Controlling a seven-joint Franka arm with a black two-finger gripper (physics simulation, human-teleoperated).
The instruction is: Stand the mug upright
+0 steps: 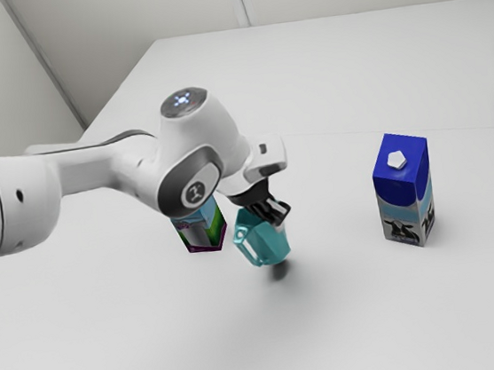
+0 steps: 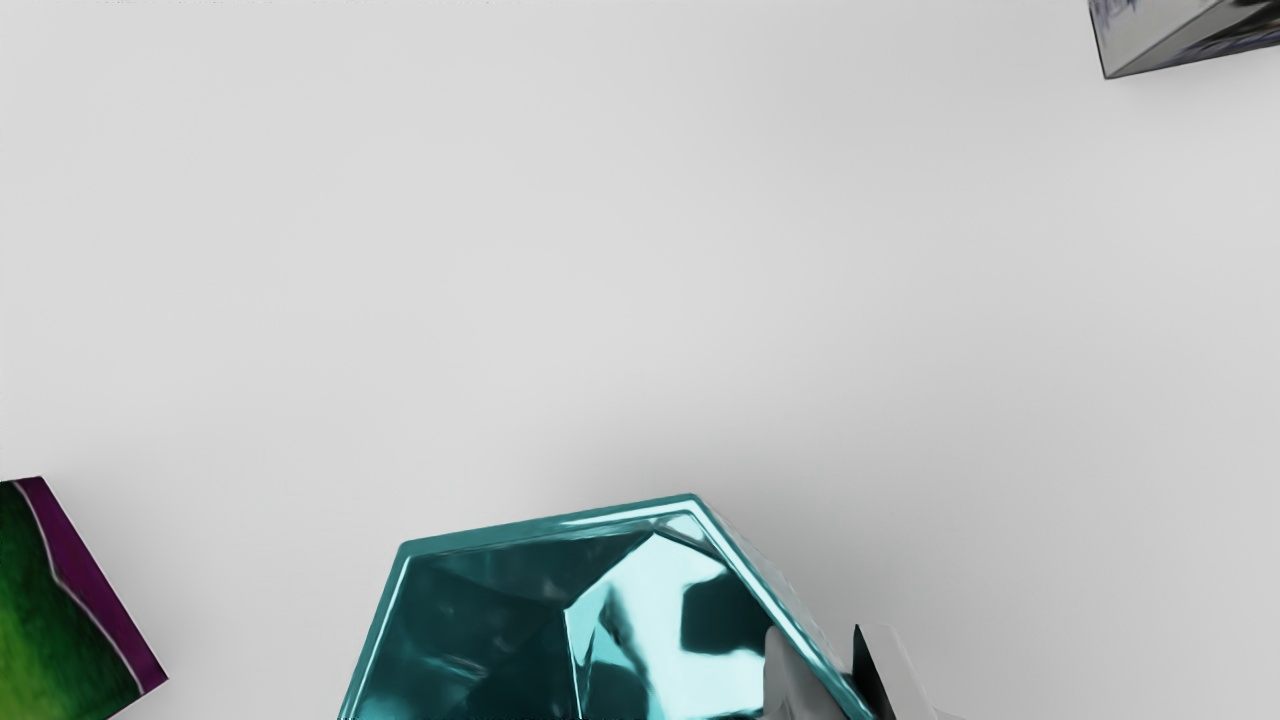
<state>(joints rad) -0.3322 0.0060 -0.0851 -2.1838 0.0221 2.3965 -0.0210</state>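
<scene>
Mug: teal [image 1: 269, 241], glossy and hard-looking, with flat faceted sides and an angular, many-cornered rim; the hollow inside throws back bright, broken reflections.
Mug's place: hanging tilted from the gripper, over the table, with a small dark shadow below it.
Handle: angular loop [image 1: 248, 249] on the mug's side toward the exterior view's left.
Gripper: black two-finger tool [image 1: 277, 211], closed on the mug's wall near the rim, one finger inside the hollow and the other outside.
Table: smooth, matte, pale surface [image 1: 139, 331].
Near carton: boxy and printed, green with a purple lower edge [image 1: 203, 232], close to the mug on the exterior view's left, partly hidden by the arm [image 1: 85, 172]; it is the nearest obstacle.
Blue carton: upright, straight-sided, with a sloped top, a pale angular cap [image 1: 397, 160] and a cow print low down [image 1: 404, 187], well apart toward the exterior view's right.
</scene>
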